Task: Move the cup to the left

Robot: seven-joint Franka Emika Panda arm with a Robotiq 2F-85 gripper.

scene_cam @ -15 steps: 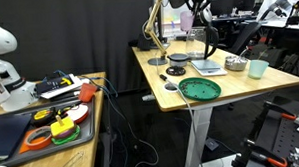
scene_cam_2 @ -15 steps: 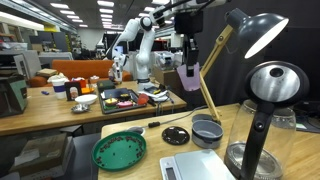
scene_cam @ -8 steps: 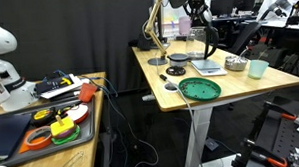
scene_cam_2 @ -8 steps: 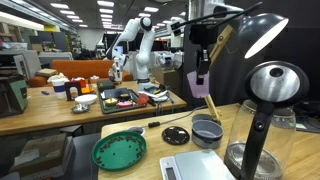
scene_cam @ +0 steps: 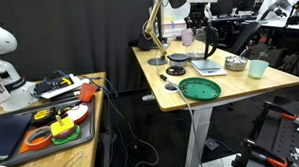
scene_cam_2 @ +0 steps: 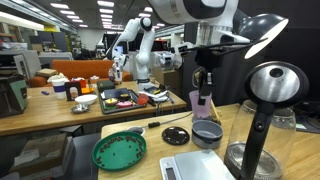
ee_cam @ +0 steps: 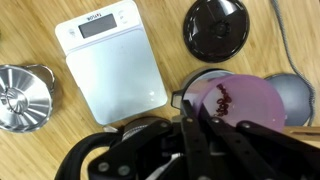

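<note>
Where the small pale pink-lilac plastic cup (scene_cam_2: pixel 197 101) appears in both exterior views, it is seen lifted clear of the light wooden tabletop (scene_cam: pixel 280 81), hanging upright under the gripper (scene_cam_2: pixel 200 88). It is pinched at its rim by the dark fingers (ee_cam: pixel 196 112); in the wrist view one finger is laid across the rim, but the exact contact is covered by the gripper body. In that view the cup (ee_cam: pixel 250 100) is looked into from above, and dark reddish marks inside it can be made out. Directly beneath the cup a round grey bowl (ee_cam: pixel 292 92) is mostly hidden, and only its rim is shown. A flat round black disc (ee_cam: pixel 215 27) lies just beyond the bowl, and a white rectangular digital scale (ee_cam: pixel 110 55) lies beside it. A small shiny steel pot (ee_cam: pixel 22 97) is cut off by the frame edge. Nearer the front edge of the tabletop a round green plate (scene_cam: pixel 200 89) is set, and a pale mint-green cup (scene_cam: pixel 257 68) stands well apart, toward the side edge.
</note>
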